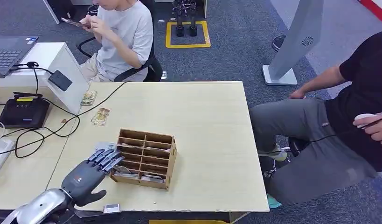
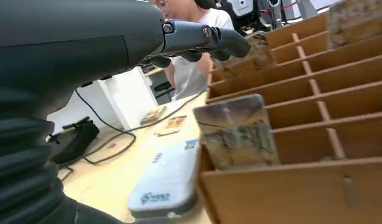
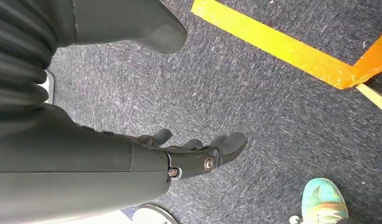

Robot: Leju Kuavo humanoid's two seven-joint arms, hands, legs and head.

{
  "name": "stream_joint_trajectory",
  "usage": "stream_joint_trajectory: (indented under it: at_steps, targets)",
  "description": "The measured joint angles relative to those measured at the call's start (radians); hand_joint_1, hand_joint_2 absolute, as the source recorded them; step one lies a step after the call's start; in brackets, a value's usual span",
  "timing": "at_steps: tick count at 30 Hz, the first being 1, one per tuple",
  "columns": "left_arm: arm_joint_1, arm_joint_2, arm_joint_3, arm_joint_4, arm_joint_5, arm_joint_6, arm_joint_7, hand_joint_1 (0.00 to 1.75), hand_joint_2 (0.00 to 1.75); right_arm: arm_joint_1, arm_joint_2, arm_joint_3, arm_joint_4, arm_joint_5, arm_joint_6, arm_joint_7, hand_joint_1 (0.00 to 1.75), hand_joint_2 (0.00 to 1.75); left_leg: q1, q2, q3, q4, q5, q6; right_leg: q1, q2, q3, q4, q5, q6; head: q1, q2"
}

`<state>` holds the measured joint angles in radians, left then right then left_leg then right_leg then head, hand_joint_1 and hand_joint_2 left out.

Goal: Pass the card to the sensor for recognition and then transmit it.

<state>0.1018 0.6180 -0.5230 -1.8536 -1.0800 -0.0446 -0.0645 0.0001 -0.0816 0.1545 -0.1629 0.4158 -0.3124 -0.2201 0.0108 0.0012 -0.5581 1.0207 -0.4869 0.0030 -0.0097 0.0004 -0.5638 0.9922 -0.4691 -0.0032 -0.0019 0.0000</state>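
Note:
A wooden slotted card box [image 1: 147, 158] stands on the table's near left part, with cards in several slots. My left hand [image 1: 93, 170] lies just left of it, fingers stretched toward its side, holding nothing. In the left wrist view the fingers [image 2: 203, 39] reach over the box [image 2: 319, 93]; a worn card [image 2: 235, 133] leans in a near slot and a white-blue sensor [image 2: 165, 179] lies flat on the table beside it. A dark box with a cable sits on a white slanted stand at the far left. My right hand [image 3: 193, 154] hangs over the carpet, holding nothing.
Two loose cards [image 1: 100, 116] [image 1: 88, 97] lie near the stand. A black device [image 1: 23, 112] with cables and a laptop [image 1: 9, 53] sit on the left. One person sits behind the table [image 1: 203, 116], another at its right side. The small white object [image 1: 112, 207] at the front edge is my left wrist camera.

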Motion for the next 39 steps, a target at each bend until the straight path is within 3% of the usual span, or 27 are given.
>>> stream_joint_trajectory:
  at_steps: [15,22,39]
  targets:
    - [-0.007,-0.05,-0.021,0.048,-0.007,0.011,0.016,0.0,1.75,0.0,0.0,0.0,0.0,0.0,-0.001,-0.002,0.0,1.75,0.0,0.0,0.0,0.0,0.0,0.0,0.0,0.0,0.0,0.0,0.0,0.0,0.0,0.0]
    - [-0.023,-0.118,-0.026,0.077,-0.11,0.066,0.087,0.0,1.75,0.0,0.002,0.0,0.0,0.0,-0.002,-0.001,0.0,1.75,0.0,0.0,0.0,0.0,0.0,0.0,0.0,0.0,0.0,0.0,0.0,0.0,0.0,0.0]
    - [-0.037,-0.188,-0.034,0.116,-0.15,0.072,0.106,0.0,1.75,0.0,0.005,0.0,0.0,0.0,-0.007,0.0,0.0,1.75,0.0,0.0,0.0,0.0,0.0,0.0,0.0,0.0,0.0,0.0,0.0,0.0,0.0,0.0]
